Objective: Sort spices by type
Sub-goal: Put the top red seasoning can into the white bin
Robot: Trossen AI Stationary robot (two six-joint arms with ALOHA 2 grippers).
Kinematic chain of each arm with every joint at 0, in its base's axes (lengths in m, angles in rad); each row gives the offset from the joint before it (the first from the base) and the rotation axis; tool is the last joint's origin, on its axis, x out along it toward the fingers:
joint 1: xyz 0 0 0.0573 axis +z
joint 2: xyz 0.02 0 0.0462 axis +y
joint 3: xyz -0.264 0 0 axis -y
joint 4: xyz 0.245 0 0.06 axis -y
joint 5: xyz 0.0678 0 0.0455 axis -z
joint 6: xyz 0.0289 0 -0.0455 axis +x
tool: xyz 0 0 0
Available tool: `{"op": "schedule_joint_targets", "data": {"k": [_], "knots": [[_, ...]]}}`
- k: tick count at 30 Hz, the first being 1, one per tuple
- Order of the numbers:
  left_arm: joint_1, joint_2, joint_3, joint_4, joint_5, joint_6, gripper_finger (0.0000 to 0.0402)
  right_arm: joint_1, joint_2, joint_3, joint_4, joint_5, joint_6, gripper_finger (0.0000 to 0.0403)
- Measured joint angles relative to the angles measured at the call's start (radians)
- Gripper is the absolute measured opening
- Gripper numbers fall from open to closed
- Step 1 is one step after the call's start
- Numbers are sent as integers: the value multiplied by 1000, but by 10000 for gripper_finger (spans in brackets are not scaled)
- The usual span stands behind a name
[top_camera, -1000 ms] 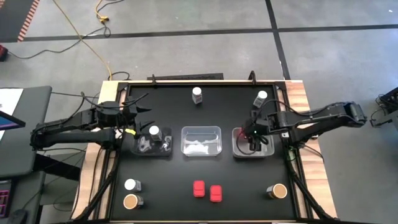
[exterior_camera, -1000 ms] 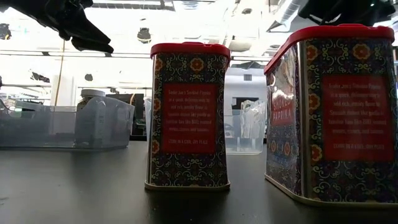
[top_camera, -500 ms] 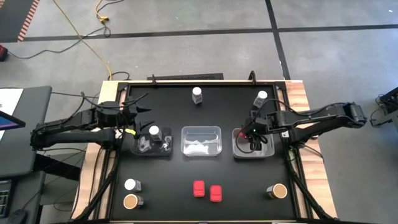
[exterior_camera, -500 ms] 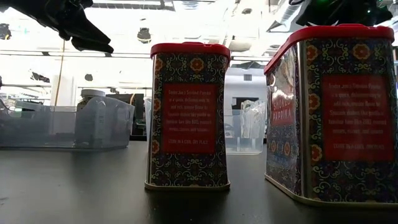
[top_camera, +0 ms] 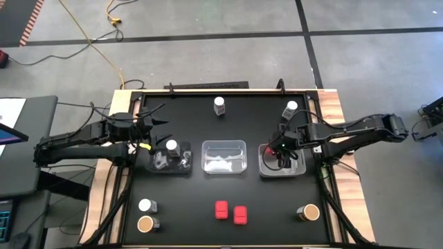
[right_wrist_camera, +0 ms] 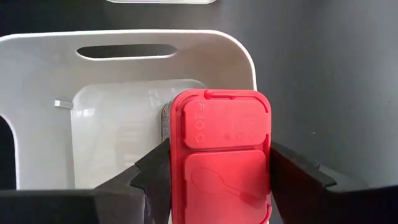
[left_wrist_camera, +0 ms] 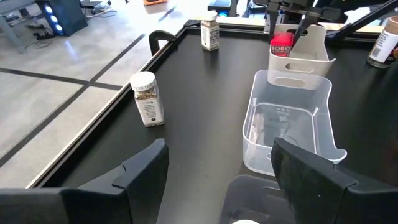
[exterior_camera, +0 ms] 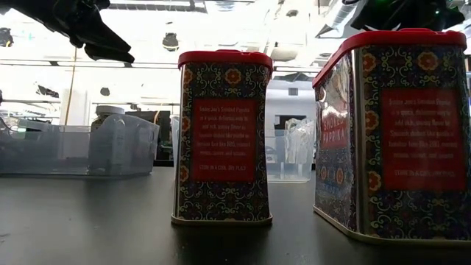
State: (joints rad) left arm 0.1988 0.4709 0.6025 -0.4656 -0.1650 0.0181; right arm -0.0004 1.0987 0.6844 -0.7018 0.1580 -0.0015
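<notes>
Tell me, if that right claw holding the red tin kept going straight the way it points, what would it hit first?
Probably the floor of the clear tray beneath it. The right gripper points down into that tray, shut on the red paprika tin, so the tin's base would touch before the fingers. How much gap remains is unclear.

Two slim black jointed arms, matte finish. Left arm [top_camera: 76, 146]: round black housing at wrist, small yellow tag beside it, thin black cables along links. Right arm [top_camera: 353, 131]: cable loops along forearm, small red-green light near wrist. Fingers [left_wrist_camera: 143, 171] flat, angular, dark.
</notes>
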Motion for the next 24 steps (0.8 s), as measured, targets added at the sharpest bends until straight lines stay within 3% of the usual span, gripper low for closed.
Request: {"op": "schedule_joint_targets", "data": {"k": [12, 16, 20, 24], "knots": [[0, 0, 0, 0, 0, -3, 271, 9, -1, 90, -74, 2, -5, 241], [0, 0, 0, 0, 0, -4, 271, 52, 0, 81, -102, 12, 25, 241], [0, 0, 0, 0, 0, 0, 271, 115, 0, 52, -89, 106, 31, 241], [0, 0, 0, 0, 0, 3, 271, 140, 4, 10, -39, 110, 53, 241]]}}
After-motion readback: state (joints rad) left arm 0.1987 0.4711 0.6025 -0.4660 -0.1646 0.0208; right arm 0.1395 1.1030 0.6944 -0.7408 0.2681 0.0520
